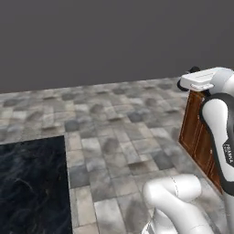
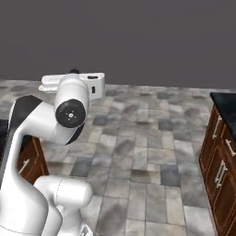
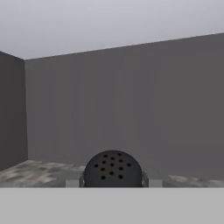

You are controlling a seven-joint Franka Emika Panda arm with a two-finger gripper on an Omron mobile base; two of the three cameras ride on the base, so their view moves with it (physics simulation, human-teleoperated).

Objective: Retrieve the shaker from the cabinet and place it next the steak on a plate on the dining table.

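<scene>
So I carried the shaker (image 3: pixel 113 168) clamped in my gripper (image 3: pixel 113 180) (mid-transit); next, finding the dining table (image 1: pixel 32 183) beside me.

The arm (image 2: pixel 32 152) is glossy white with rounded, tube-like segments, black bands at the joints, a round dark grey cap with small screws, and small dark lettering along one link.

The robot's arm (image 1: pixel 227 153) carries a small line of dark lettering down its white forearm shell in the left base view, but it is too small and blurred to read. No other text, number or sign can be read anywhere.
</scene>
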